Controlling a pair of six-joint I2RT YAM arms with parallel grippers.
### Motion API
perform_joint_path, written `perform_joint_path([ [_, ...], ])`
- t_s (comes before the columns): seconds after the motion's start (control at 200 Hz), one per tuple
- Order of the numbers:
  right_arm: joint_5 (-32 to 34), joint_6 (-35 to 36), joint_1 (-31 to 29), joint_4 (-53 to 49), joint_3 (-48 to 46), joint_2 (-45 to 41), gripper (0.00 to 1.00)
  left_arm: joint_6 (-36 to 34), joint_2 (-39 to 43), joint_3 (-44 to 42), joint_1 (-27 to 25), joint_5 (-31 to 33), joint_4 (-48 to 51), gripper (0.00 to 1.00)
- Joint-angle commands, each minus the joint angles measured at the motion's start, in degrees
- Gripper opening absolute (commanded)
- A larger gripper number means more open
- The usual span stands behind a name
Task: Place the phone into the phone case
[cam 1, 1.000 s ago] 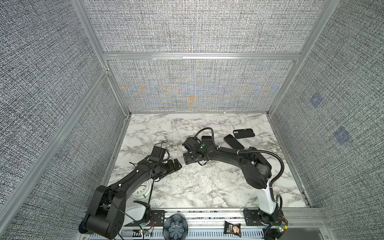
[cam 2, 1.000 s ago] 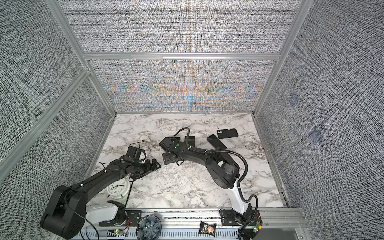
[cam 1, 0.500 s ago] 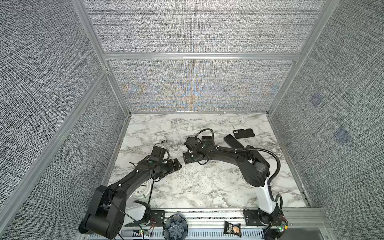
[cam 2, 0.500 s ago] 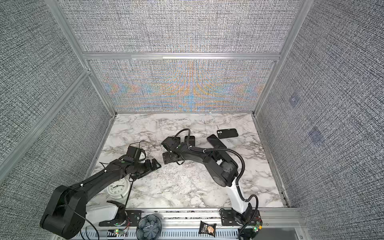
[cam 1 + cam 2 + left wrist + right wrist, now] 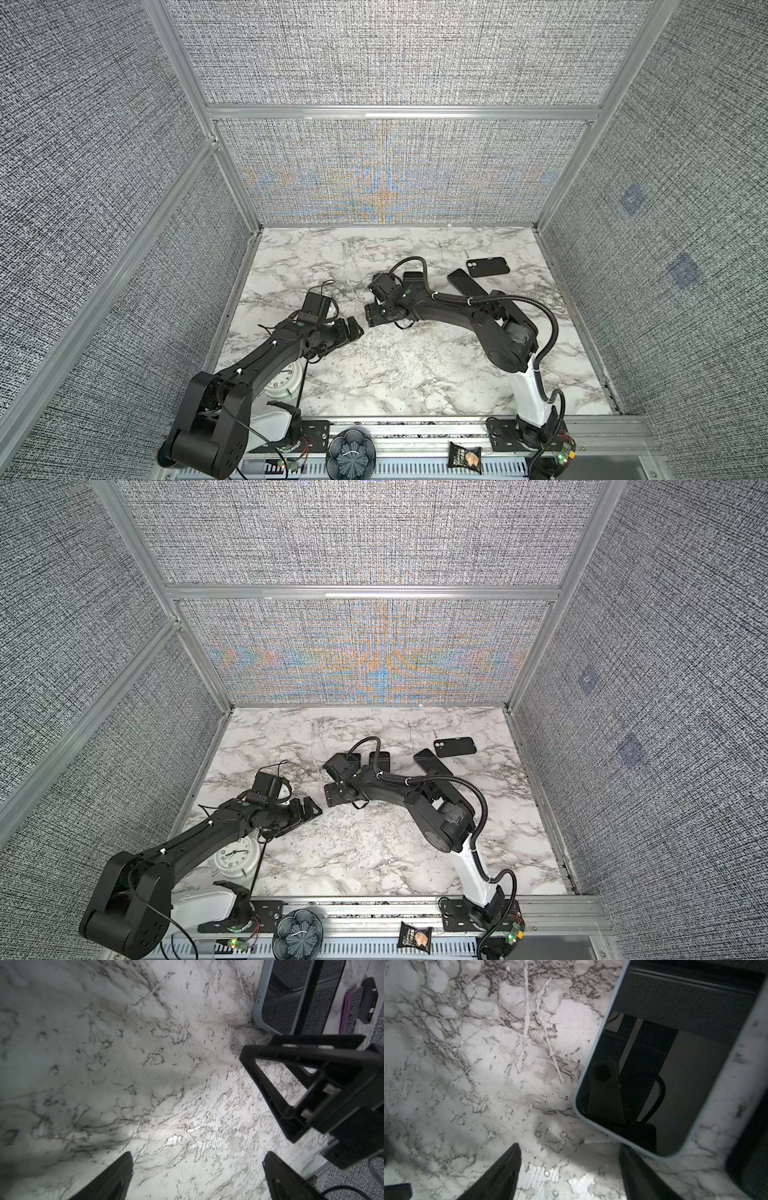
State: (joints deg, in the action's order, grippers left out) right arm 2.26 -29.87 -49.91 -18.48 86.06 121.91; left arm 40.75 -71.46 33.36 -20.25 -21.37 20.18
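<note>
Two grippers, both spread wide, both empty. Your left gripper [image 5: 197, 1167] hangs over bare marble tabletop [image 5: 124, 1064]. Your right gripper [image 5: 571, 1157] faces it, tips near but apart. Just beside the right tips: one pale-rimmed phone [image 5: 664, 1076], flat, screen up, untouched. Farther back on the right, in both top views: one purple-edged phone [image 5: 464, 282] [image 5: 432, 761], flat, and just beside it one black phone case [image 5: 487, 267] [image 5: 454, 746], both well apart from either gripper. One alarm clock [image 5: 235, 856] sits beneath your left arm.
</note>
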Motion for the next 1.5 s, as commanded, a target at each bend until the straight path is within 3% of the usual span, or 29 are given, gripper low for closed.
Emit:
perform_joint_path([
  [0.0, -0.8, 0.1, 0.1, -0.9, 0.3, 0.6, 0.77, 0.0, -0.4, -0.2, 0.0, 0.1, -0.7, 0.99],
  [0.63, -2.2, -0.5, -0.8, -2.5, -2.3, -7.1, 0.77, -1.0, -1.3, 0.3, 0.0, -1.1, -1.0, 0.99],
  [0.97, 6.4, 7.3, 0.6, -8.6, -5.8, -16.4, 0.77, -1.5, -2.1, 1.1, 0.0, -4.5, -2.3, 0.99],
  [1.206, 14.0, 13.5, 9.2, -13.7, -12.3, -25.5, 0.77, -2.3, -2.6, 3.6, -0.5, -6.2, -1.8, 0.99],
  [1.351, 13.9, 16.0, 16.5, -13.3, -15.3, -27.6, 0.80, -2.4, -3.9, 4.8, -1.0, -7.0, -2.0, 0.99],
  [1.496, 12.0, 18.5, 24.0, -13.6, -14.5, -24.4, 0.85, -2.7, -4.7, 6.3, -1.3, -7.4, -1.6, 0.98],
])
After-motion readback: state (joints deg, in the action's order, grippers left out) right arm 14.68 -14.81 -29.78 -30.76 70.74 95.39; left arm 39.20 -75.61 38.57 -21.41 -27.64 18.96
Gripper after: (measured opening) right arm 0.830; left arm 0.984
